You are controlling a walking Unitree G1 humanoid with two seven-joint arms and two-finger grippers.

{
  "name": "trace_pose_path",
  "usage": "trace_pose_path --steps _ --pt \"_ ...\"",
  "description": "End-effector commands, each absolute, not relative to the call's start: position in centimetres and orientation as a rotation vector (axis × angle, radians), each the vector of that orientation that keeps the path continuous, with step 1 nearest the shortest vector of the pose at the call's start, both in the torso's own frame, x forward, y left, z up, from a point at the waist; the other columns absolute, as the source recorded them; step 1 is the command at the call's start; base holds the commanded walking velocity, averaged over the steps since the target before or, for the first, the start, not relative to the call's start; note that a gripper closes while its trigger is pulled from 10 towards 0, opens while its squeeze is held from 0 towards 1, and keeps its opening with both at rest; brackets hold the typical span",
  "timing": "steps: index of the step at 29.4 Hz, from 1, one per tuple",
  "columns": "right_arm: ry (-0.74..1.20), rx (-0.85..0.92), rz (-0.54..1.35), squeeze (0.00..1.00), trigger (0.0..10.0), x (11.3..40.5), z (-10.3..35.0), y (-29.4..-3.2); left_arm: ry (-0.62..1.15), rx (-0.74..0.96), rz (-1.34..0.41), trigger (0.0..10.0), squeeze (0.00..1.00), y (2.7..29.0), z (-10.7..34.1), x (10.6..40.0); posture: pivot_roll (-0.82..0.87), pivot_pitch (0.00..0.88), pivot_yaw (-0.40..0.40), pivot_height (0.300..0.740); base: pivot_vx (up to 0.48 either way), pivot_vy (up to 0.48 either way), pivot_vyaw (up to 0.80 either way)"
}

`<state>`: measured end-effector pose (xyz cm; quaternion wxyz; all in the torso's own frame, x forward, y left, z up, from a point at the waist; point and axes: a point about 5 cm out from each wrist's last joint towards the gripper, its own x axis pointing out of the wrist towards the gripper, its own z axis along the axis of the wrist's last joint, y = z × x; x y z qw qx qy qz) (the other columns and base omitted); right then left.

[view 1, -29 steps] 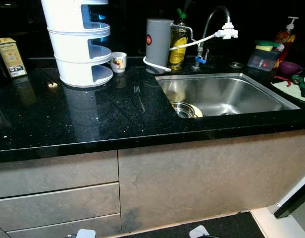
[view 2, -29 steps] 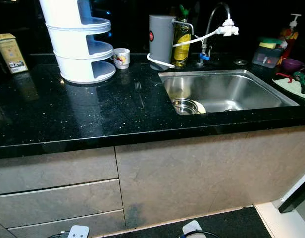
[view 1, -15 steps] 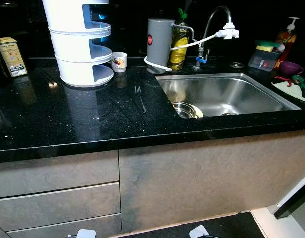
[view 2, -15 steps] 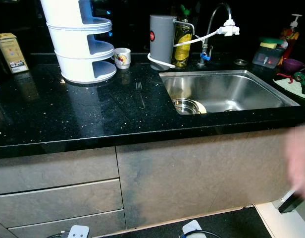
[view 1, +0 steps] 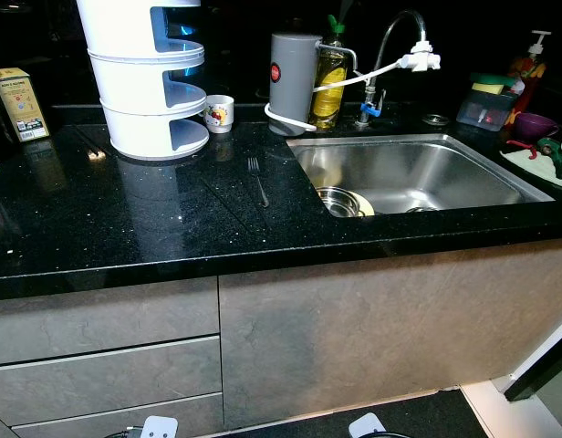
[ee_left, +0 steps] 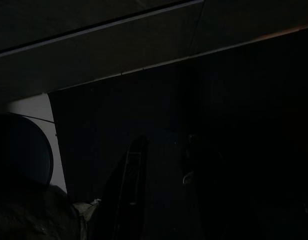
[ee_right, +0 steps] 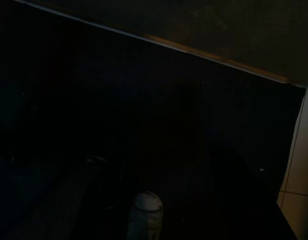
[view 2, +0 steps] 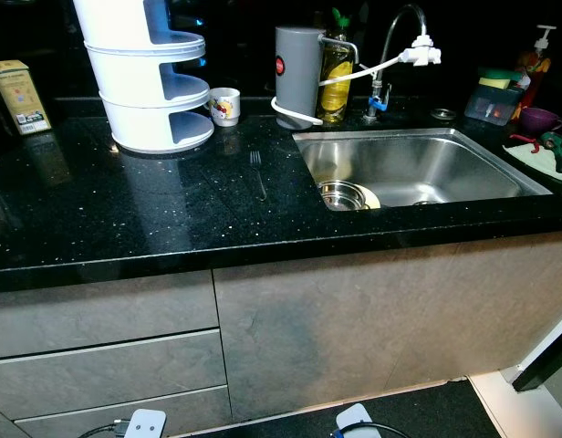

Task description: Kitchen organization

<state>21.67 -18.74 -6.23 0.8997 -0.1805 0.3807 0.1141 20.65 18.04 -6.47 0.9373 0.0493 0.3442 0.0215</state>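
Nothing is picked up yet — both arms hang idle below the table's front edge, and in the dark wrist views I cannot tell how the left hand (ee_left: 161, 200) or right hand (ee_right: 144, 215) is set. The likeliest thing to tidy, the fork (view 1: 256, 179), lies flat mid-table just beside the sink (view 1: 527, 187) — well above and apart from either hand, so next an arm must lift and reach. Farther back stand the rack (view 1: 149, 82), cup (view 1: 218, 113) and bottle (view 1: 328, 78).

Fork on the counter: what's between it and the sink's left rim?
Nothing. In the left eye view, bare black countertop runs from the fork to the sink rim. The steel bowl sits inside the basin, past the rim.
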Motion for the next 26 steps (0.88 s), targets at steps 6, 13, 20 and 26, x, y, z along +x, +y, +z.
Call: trace_pose_path --steps 6,13,20,26 --pt "0.824 -0.365 0.221 0.00 10.0 20.99 -6.65 -19.13 0.744 0.097 0.052 10.0 0.00 18.15 -7.04 19.79 -0.01 0.128 -0.051 0.740 0.000 0.000 0.00" --pt "0.825 -0.359 0.215 0.00 10.0 20.92 -6.69 -19.13 0.750 0.104 0.050 10.0 0.00 18.33 -7.13 19.57 -0.01 0.129 -0.051 0.740 0.000 0.000 0.00" --pt "0.827 -0.357 0.207 0.00 10.0 20.95 -6.65 -19.36 0.746 0.100 0.054 10.0 0.00 18.40 -7.07 19.65 0.00 0.129 -0.052 0.740 0.000 0.000 0.00" --pt "0.838 -0.361 0.209 0.00 10.0 20.46 -6.90 -19.44 0.746 0.067 0.039 10.0 0.00 17.80 -7.37 19.06 0.00 0.119 -0.050 0.740 0.000 0.000 0.00"
